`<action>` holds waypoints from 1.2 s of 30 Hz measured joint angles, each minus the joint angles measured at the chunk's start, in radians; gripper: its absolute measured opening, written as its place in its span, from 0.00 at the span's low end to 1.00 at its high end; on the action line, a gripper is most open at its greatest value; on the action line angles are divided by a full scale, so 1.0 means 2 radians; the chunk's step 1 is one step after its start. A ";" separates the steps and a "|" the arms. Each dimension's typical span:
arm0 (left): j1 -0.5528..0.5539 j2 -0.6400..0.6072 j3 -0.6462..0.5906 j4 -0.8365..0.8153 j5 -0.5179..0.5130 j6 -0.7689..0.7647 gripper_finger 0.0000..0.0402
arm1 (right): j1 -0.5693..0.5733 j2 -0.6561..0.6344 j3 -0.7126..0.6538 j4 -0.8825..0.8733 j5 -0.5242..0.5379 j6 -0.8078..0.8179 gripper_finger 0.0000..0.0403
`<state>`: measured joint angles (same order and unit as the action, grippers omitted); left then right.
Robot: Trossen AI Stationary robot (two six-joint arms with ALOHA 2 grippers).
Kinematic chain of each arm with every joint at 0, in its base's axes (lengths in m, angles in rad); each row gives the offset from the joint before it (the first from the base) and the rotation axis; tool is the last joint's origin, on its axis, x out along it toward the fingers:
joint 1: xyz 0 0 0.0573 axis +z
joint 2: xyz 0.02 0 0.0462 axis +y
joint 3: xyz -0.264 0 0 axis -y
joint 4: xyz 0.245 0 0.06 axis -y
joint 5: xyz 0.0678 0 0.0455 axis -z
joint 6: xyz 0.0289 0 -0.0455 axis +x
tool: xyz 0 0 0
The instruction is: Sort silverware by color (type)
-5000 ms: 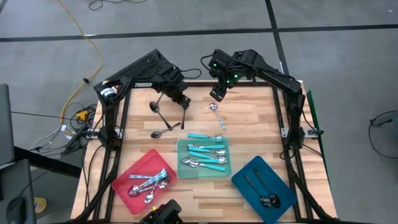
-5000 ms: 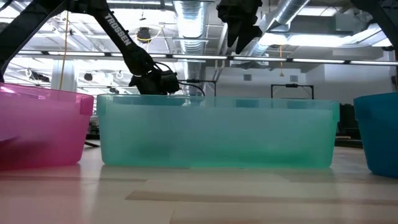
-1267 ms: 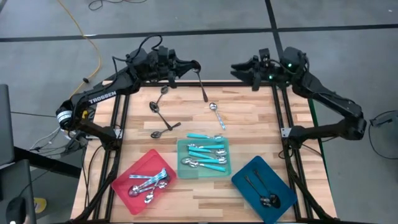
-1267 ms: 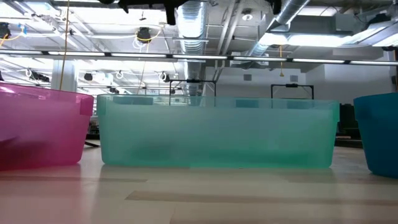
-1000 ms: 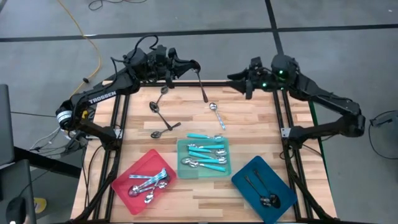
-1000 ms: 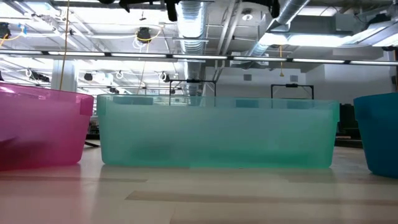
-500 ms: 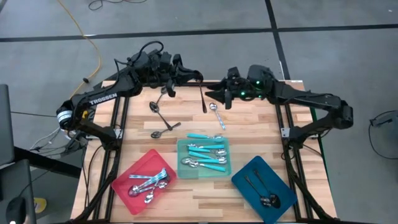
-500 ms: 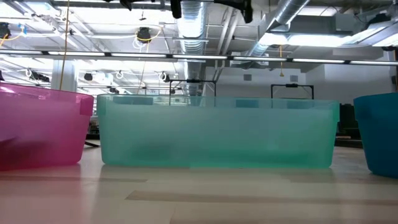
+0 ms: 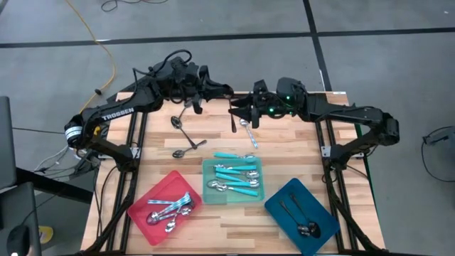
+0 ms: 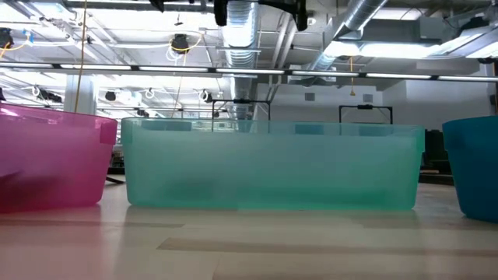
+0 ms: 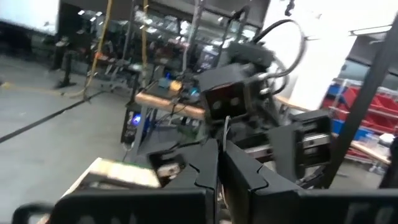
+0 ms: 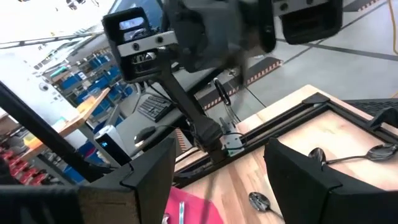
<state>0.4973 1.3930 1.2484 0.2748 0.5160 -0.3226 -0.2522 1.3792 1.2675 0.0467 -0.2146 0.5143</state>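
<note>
Right gripper has swung in, fingers spread, facing the clenched left gripper gripping a dark spoon above the tabletop's far edge. Teal tray holds turquoise-handled spoons.

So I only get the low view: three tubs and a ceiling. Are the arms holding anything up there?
Observer: Yes. The left gripper, jaws shut, holds a dark spoon over the table's far end.
Operator: And the other arm?
Observer: The right gripper points toward that spoon, jaws open, holding nothing.
Operator: What's in the middle tub?
Observer: The teal tray holds turquoise-handled spoons.
</note>
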 joint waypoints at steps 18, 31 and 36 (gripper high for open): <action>-0.019 0.000 0.000 -0.015 -0.029 0.009 0.00 | 0.005 0.000 0.000 -0.024 0.011 0.005 0.58; -0.018 0.000 0.000 -0.015 -0.052 0.012 0.00 | 0.011 0.000 0.000 -0.048 0.043 -0.020 0.05; -0.019 0.000 0.000 -0.019 -0.047 0.010 0.00 | 0.019 0.000 0.000 -0.050 0.044 -0.012 0.05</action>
<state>0.4603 1.3933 1.2480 0.2372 0.4219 -0.3031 -0.2147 1.3792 1.2675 -0.0535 -0.1268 0.4899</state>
